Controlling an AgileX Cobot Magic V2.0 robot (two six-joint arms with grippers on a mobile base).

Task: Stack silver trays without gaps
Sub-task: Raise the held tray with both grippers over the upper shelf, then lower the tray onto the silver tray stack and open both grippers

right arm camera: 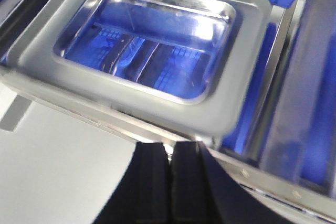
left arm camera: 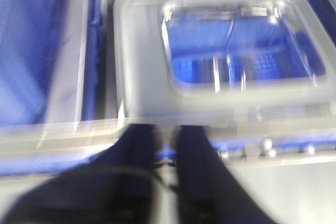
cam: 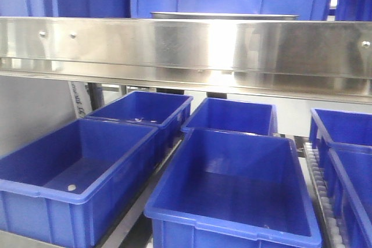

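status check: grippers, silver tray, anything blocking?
Left gripper and right gripper both shut, empty, short of the tray rim. Silver tray sits on upper shelf behind the steel rail. Left wrist view blurred. No obstruction visible.

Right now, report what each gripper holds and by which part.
Nothing is visibly held. The left gripper and the right gripper each sit near the front rim of a silver tray, fingers close together with nothing between them.

The shelf rail (cam: 186, 50) sits below the rim of the silver tray (right arm camera: 142, 56), whose top lies open.
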